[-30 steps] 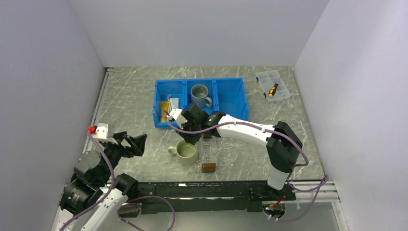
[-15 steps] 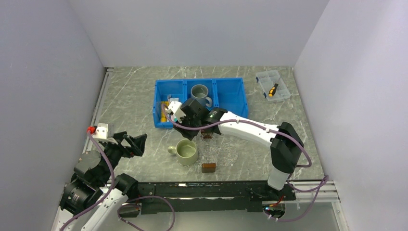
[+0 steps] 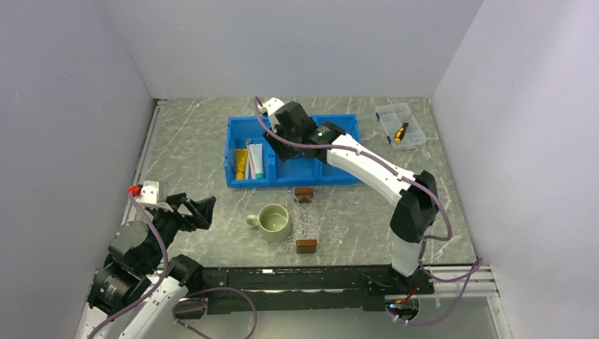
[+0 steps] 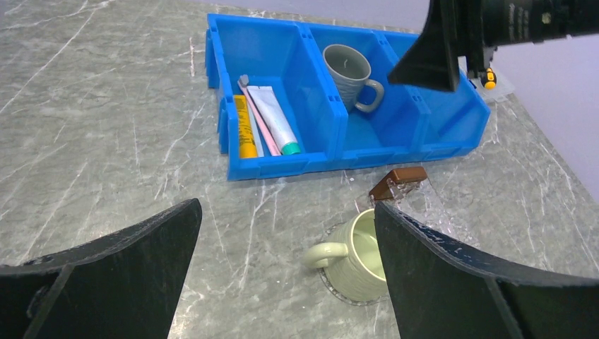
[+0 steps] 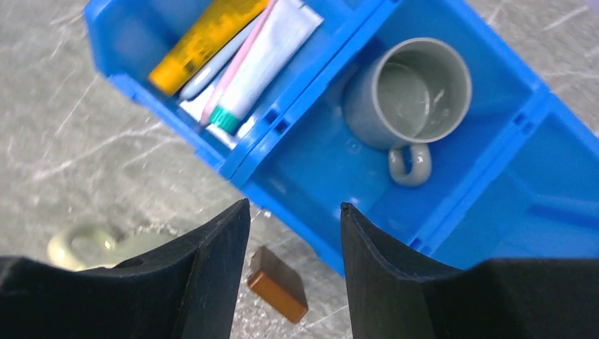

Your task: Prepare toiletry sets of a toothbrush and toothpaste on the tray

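The right gripper hangs over the blue bin, which stands toward the far edge of the worktop, about in the middle. Its two fingers are spread apart and there is nothing between them. Under it, in the middle compartment, a grey mug stands upright.

The toothpaste lies flat in the left compartment of the bin, with its teal end pointing to the near wall. The toothbrush lies just beside it, between the toothpaste and a yellow tube; all three lie side by side.

The tray sits between the bin and the near edge of the worktop, with one brown handle at the far end and one at the near end. Neither toothbrush nor toothpaste is on it. A green mug stands on its left part.

The left gripper is near the left near corner, its fingers wide apart and holding nothing. A clear box lies in the far right corner.
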Controlling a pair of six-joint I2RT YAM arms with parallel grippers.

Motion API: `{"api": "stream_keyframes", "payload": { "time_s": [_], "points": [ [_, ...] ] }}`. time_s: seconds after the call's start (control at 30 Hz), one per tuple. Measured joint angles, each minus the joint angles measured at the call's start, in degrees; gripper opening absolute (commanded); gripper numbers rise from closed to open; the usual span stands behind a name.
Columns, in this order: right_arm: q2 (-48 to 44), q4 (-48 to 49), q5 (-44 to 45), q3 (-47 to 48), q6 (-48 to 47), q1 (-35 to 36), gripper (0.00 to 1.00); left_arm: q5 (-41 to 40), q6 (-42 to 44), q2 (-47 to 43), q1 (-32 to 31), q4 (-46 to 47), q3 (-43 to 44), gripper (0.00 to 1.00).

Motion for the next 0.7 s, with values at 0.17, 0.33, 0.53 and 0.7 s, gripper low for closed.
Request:
{"api": "stream_keyframes", "payload": {
  "time_s": [0.17,0.33,0.53,0.7],
  "points": [
    [6.43,-2.25,3.26,7.45,3.93,-2.19,0.53,0.02,0.00,0.09,0.00,0.00,0.00,0.99],
    [12.92,-4.98,4.87,11.32,6.84,-3.48,0.53,0.02,0.00,0.37,0.00,0.00,0.00,0.99],
    [18.08,-5.92,5.64,13.38,7.89,-4.48,0.53,0.09,0.02,0.39,0.00,0.00,0.00,0.99],
    [19.89,-5.84,5.66,15.41,7.19,-5.38,0.53,0.46,0.02,0.42,0.00,0.00,0.00,0.99]
  ]
}}
